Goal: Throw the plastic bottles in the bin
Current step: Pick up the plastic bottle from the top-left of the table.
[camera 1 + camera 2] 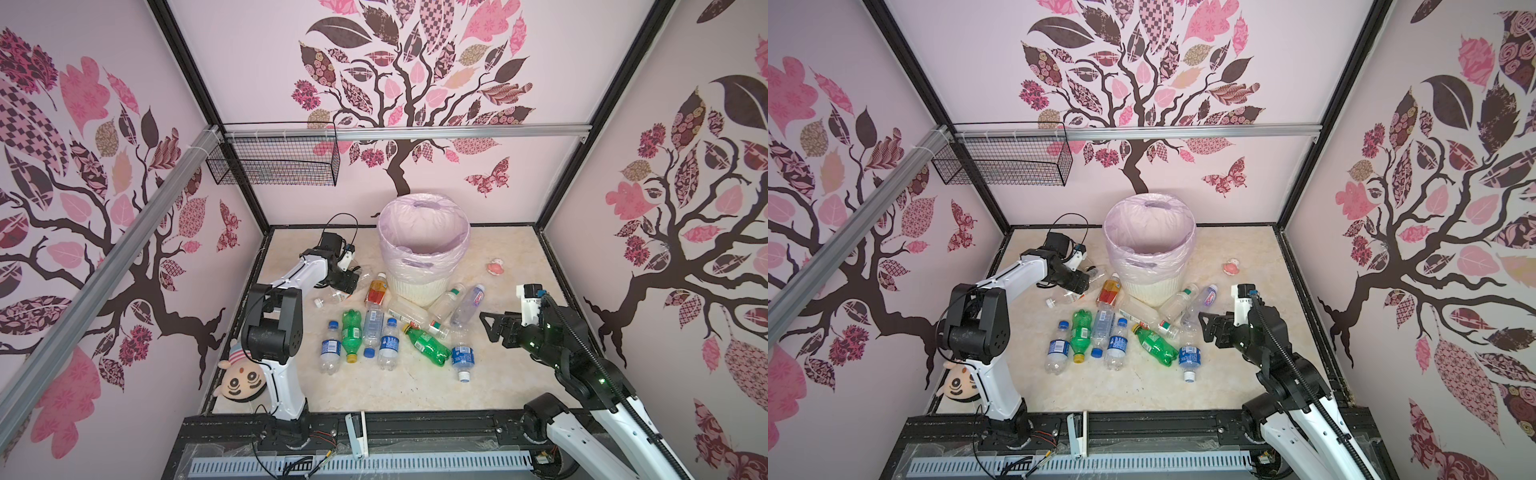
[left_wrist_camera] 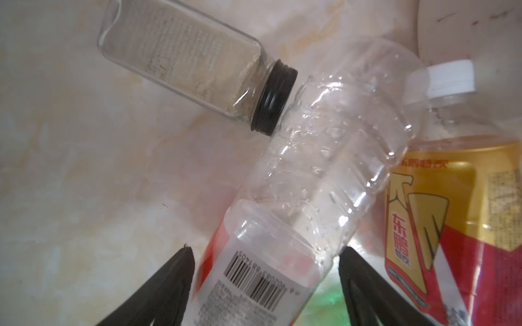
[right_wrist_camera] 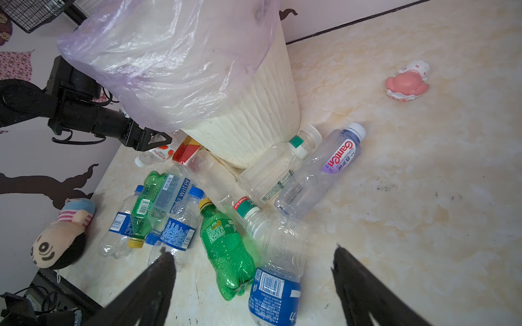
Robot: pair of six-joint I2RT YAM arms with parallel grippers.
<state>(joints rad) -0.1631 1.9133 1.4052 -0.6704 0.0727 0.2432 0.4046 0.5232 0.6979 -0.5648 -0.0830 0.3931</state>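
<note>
We see the bin [image 1: 417, 289], white, ribbed and lined with a pale pink bag, standing upright at the far middle of the marbled tabletop [image 1: 498, 374]. The plastic bottles [image 1: 372, 326] lie on their sides in a loose heap on its near side, between the two arms, and a few of them rest against its base. The left gripper [image 2: 265, 250] is low at the far left of the heap, just left of the bin. Its fingers are spread to either side of a clear bottle with a red and white label [image 2: 282, 240], which lies on the tabletop. We see a thin gap beside one finger, so the fingers straddle the bottle rather than clamp it. In the left wrist view, a squat jar with a black lid [image 2: 186, 62] touches this bottle with its lid, and the orange-red labelled bottle [image 2: 452, 211] lies along the clear bottle's other side, by the bin. The right gripper [image 3: 252, 251] hangs above the right edge of the heap with its fingers wide apart and nothing between them. Under it lie a clear blue-labelled bottle [image 3: 275, 293] and a green bottle with a yellow cap [image 3: 226, 248]. A small pink toy [image 1: 495, 266] sits apart to the right of the bin, a plush doll [image 1: 241, 380] lies at the near left edge, and a black wire basket [image 1: 274, 162] hangs on the far wall.
</note>
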